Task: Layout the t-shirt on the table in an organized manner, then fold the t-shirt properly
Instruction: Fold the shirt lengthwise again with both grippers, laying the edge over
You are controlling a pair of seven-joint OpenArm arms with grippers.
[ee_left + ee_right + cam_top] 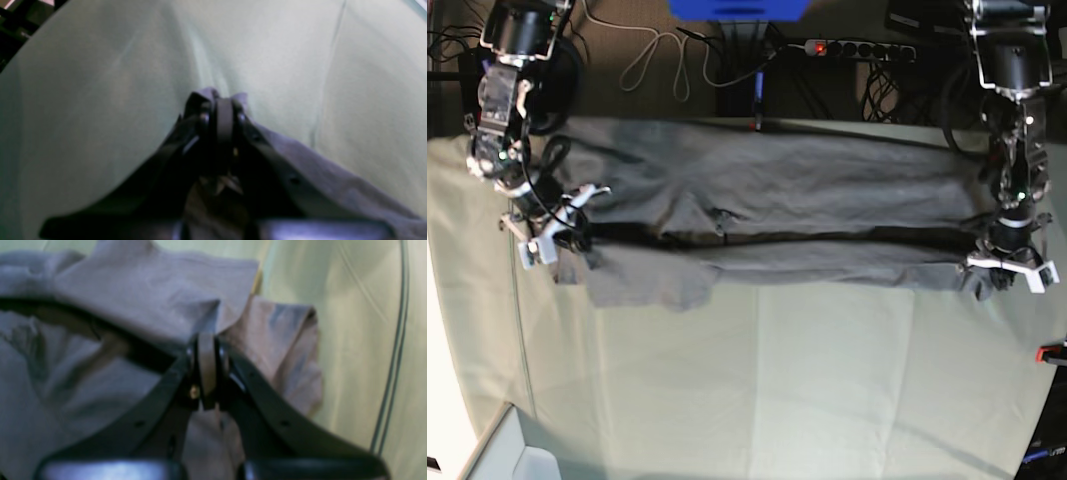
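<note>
Mid-fold, by the look of it: left gripper (224, 100) pinched tight on one end of the dark grey t-shirt (767, 215), right gripper (207, 340) clamped on the other end, cloth stretched taut as a long doubled band across the far half of the table (777, 390), with a sleeve flap hanging toward the near side beside the right gripper. Next, probably: carry both ends evenly, lay the fold flat, then let go. No brand, label or writing legible anywhere.
</note>
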